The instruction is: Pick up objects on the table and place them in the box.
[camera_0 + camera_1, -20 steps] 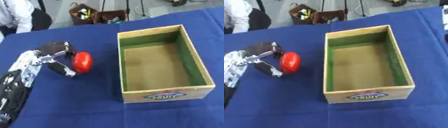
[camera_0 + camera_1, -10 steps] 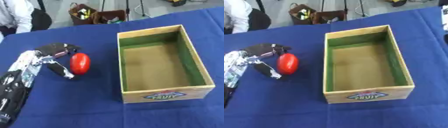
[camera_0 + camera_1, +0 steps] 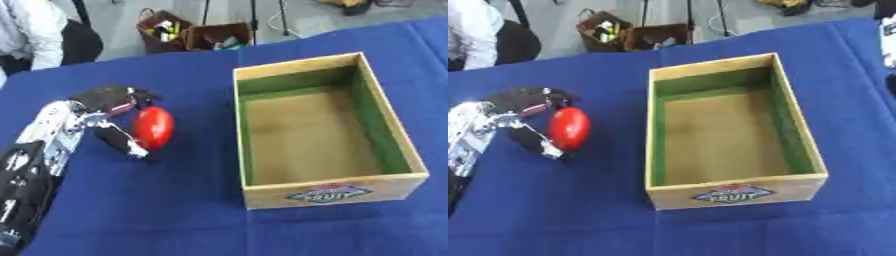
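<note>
Since the earlier frame the red object (image 3: pixel 153 127) has been turned more upright at the left hand (image 3: pixel 103 115) and brought no nearer the box (image 3: pixel 329 191); the camera appears to have held its place. The object, an oval red thing, sits between the curled upper fingers and the thumb below it, and seems to rest on the blue table (image 3: pixel 175 215). The step in hand is judged to be the grasp, not yet made. Closing the left hand on the object is called for next, then a lift over the near-left wall of the box and a release above its bare floor. The box stands to the right, open and with nothing seen inside. The left arm is stretched in from the near left, wrist angled toward the box. The right hand shows partly at the right edge of the right eye view.
</note>
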